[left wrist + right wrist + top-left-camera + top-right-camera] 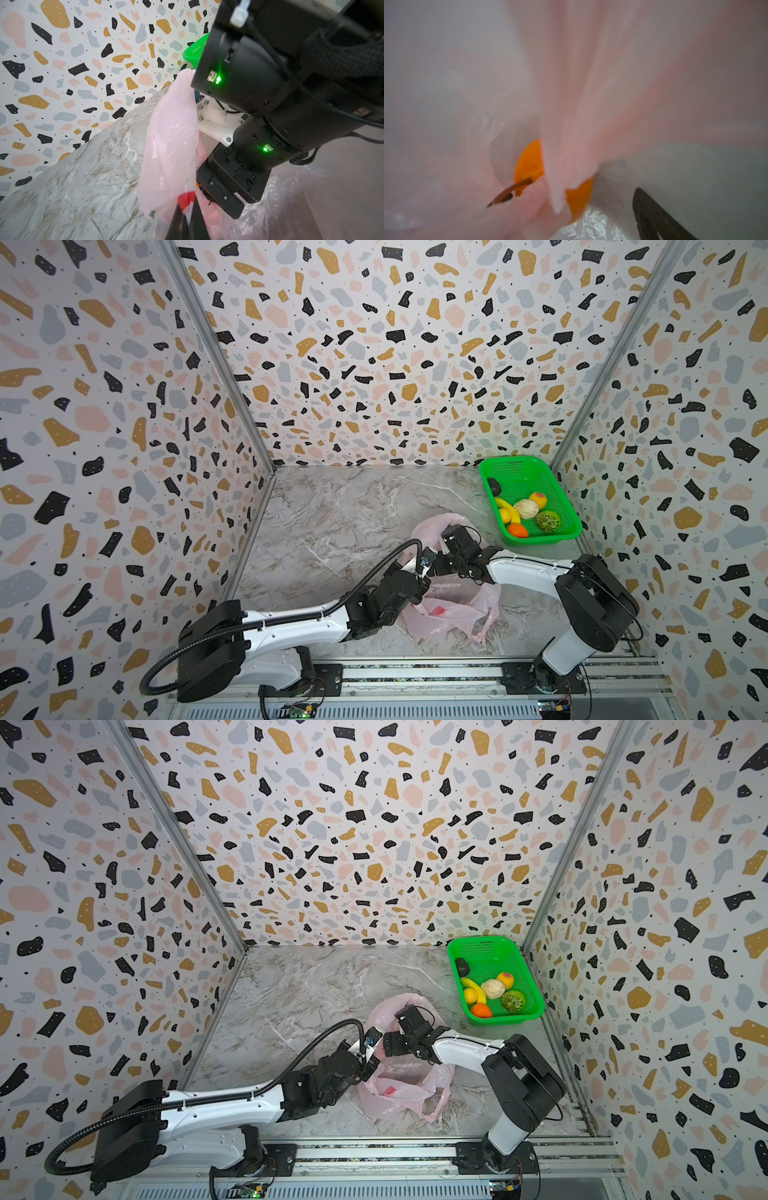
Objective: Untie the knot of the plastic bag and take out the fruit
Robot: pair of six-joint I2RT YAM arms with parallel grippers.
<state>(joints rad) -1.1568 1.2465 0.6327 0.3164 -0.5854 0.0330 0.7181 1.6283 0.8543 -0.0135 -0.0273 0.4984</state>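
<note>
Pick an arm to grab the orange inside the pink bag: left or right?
Right. The right end effector is down inside the plastic bag, jaws apart, with the orange just ahead of its wrist camera. The left end effector is shut on the bag's film, holding it up.

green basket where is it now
In both top views the green basket sits in the far right corner of the marble table, against the right wall, just beyond the plastic bag, with fruit in it.
</note>
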